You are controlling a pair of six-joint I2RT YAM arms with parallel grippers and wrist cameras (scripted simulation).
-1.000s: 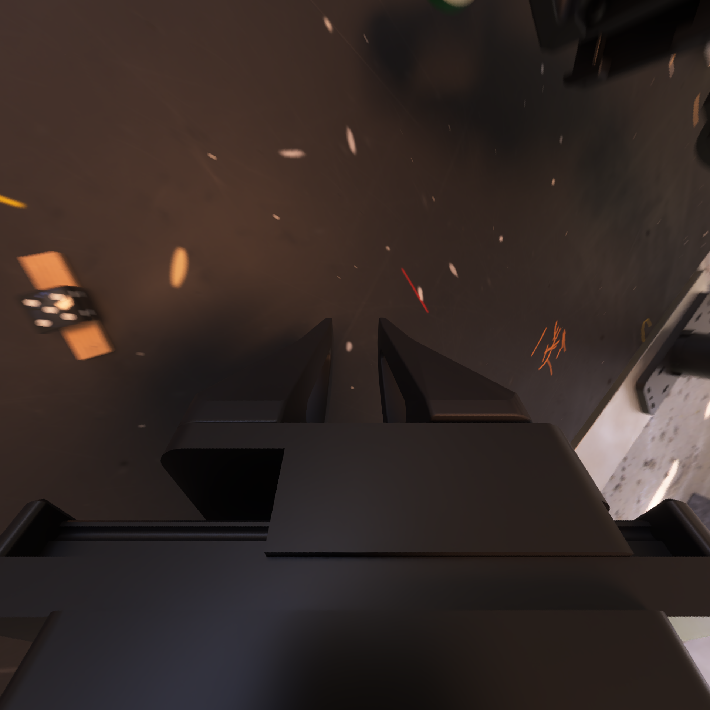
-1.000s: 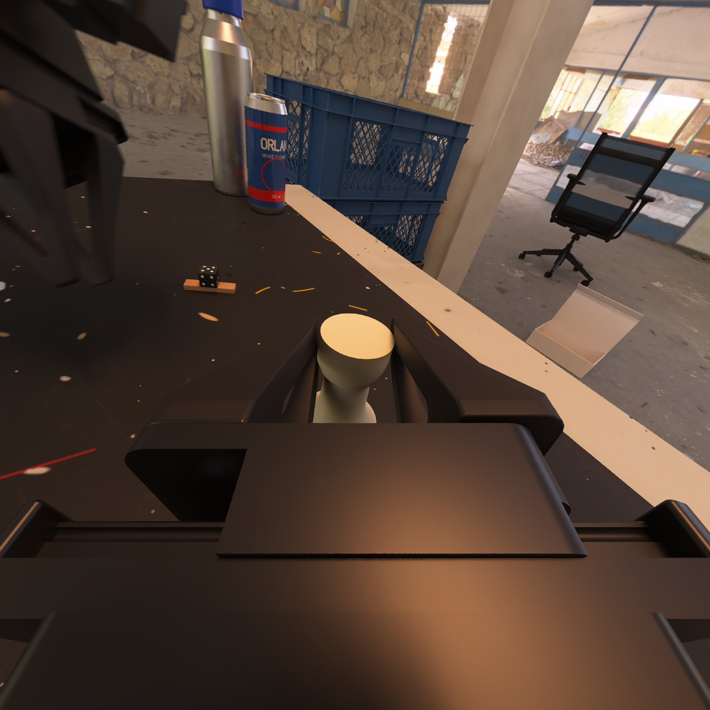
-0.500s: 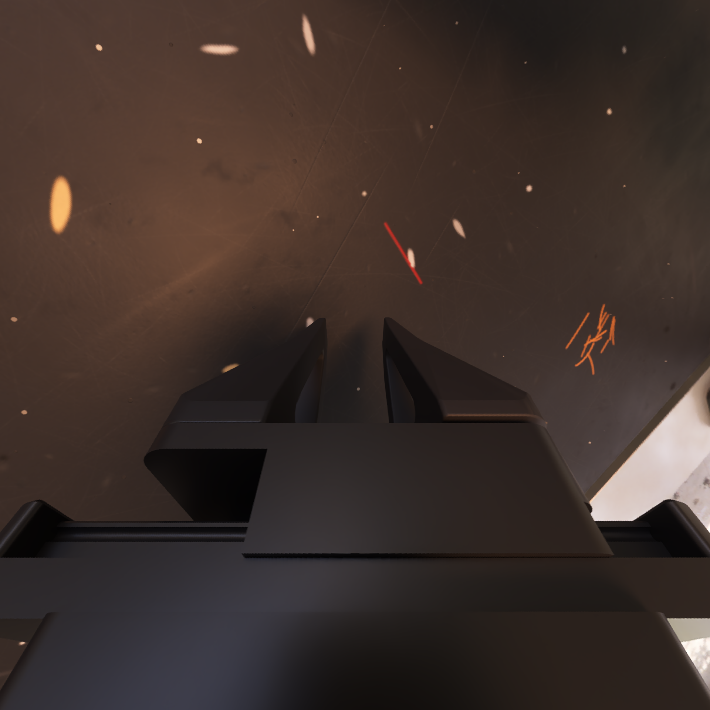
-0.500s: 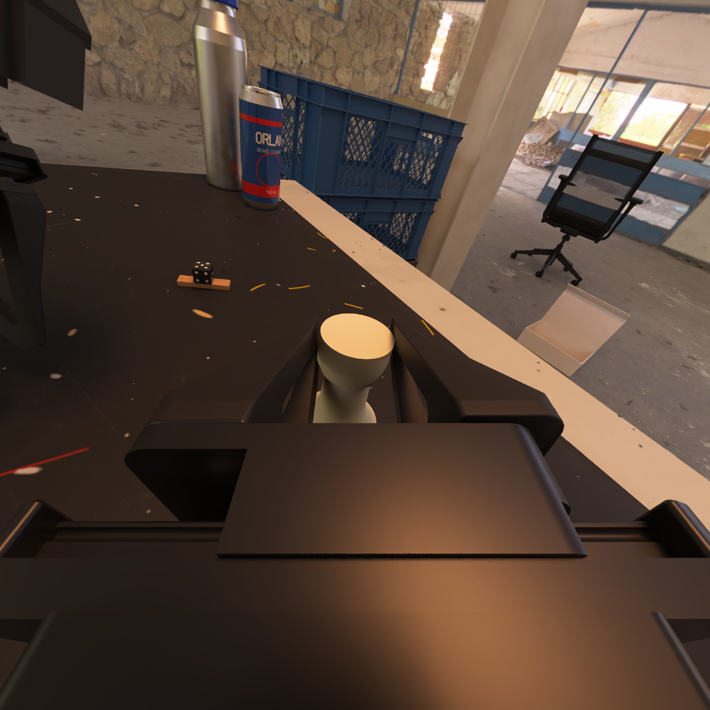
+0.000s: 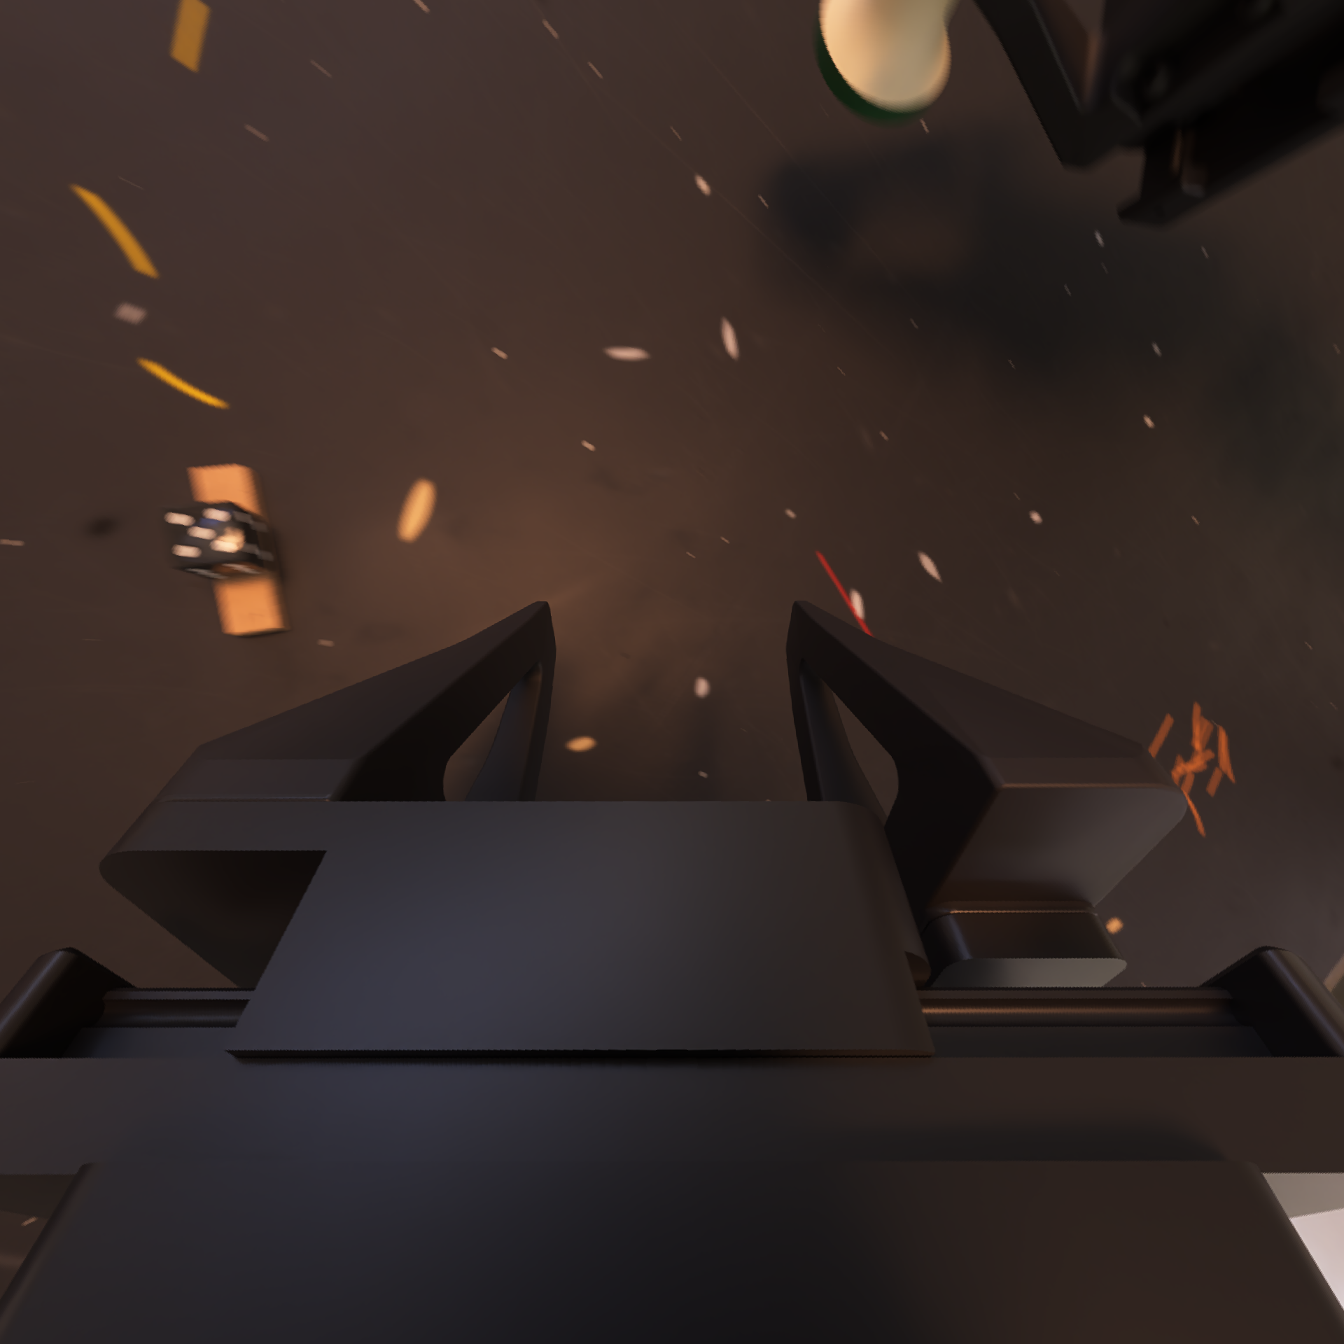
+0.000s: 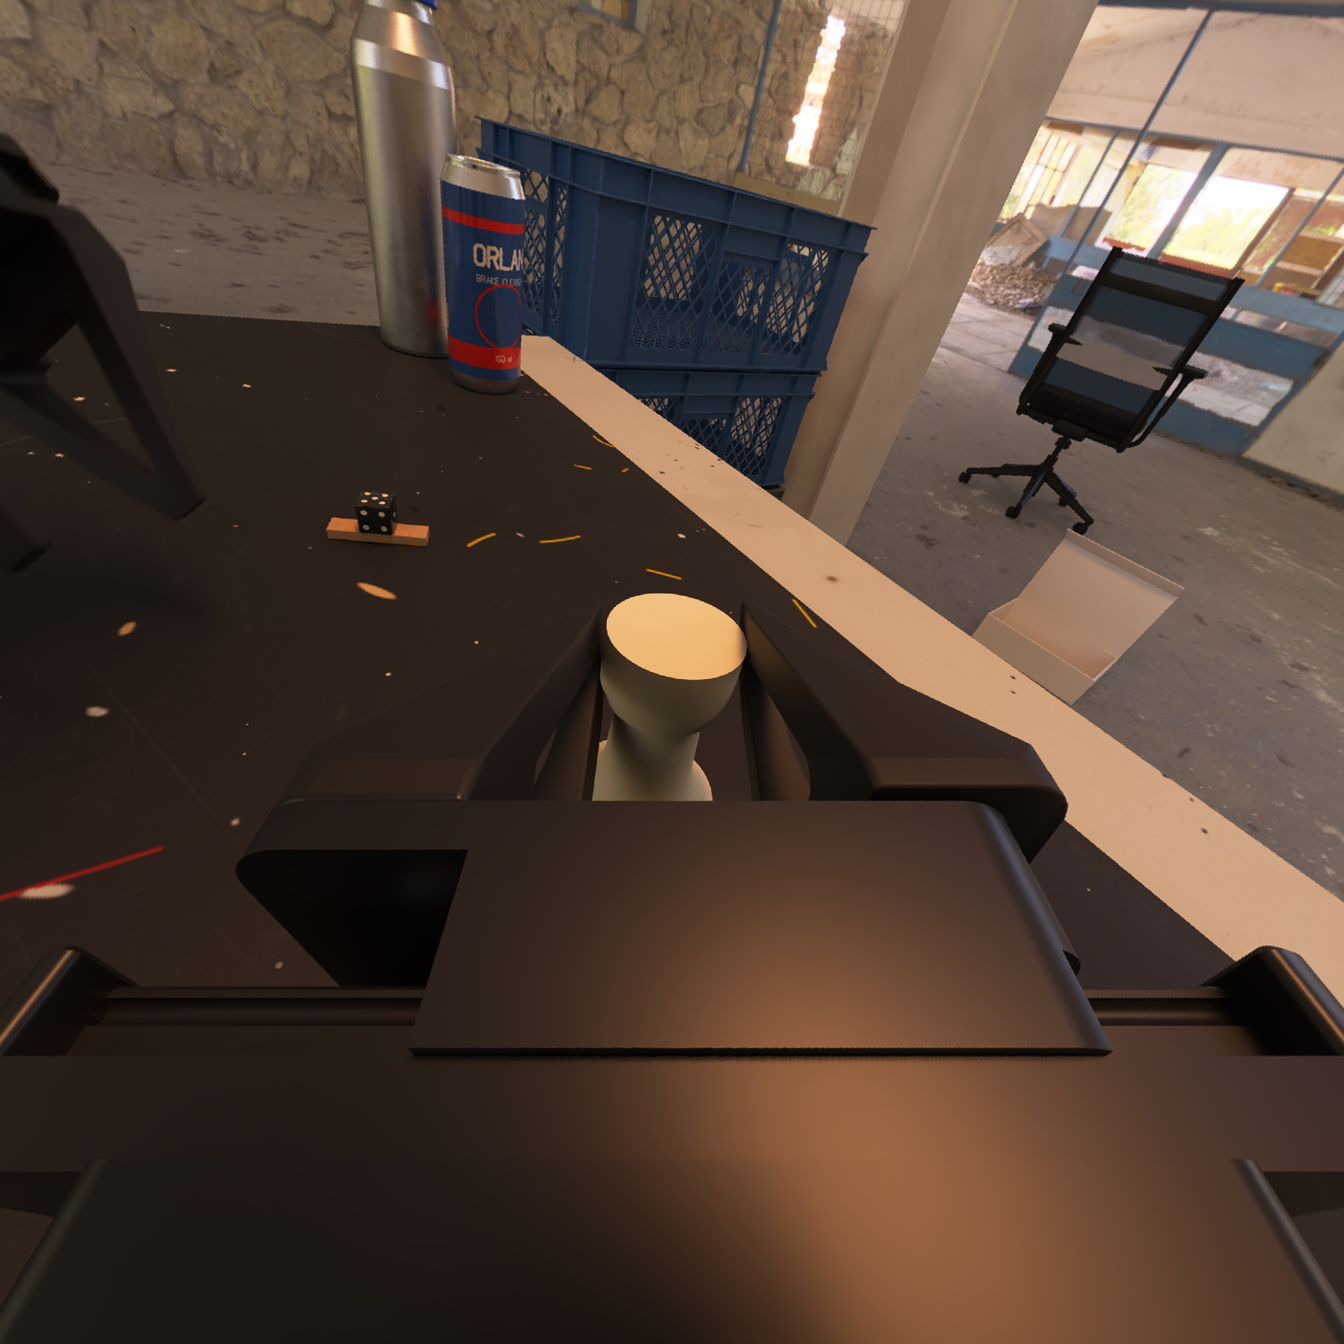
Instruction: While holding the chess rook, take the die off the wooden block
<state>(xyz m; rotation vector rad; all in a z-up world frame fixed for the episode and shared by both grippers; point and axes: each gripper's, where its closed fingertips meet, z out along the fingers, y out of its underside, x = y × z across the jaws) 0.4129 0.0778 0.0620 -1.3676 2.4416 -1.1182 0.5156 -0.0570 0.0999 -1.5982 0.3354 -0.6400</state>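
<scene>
Our left black two-finger pincer (image 5: 669, 618) hangs above the worktop (image 5: 727, 254), pointing steeply down at it, its two angular fingers (image 5: 502, 676) spread wide apart with nothing between them. Our right black pincer (image 6: 673, 647) is held low and nearly level, its fingers (image 6: 771, 676) pressed against both sides of the cream chess rook (image 6: 673, 676), which stands upright in the grip. In the left wrist view our right pincer shows at the top right, dark and blurred.
</scene>
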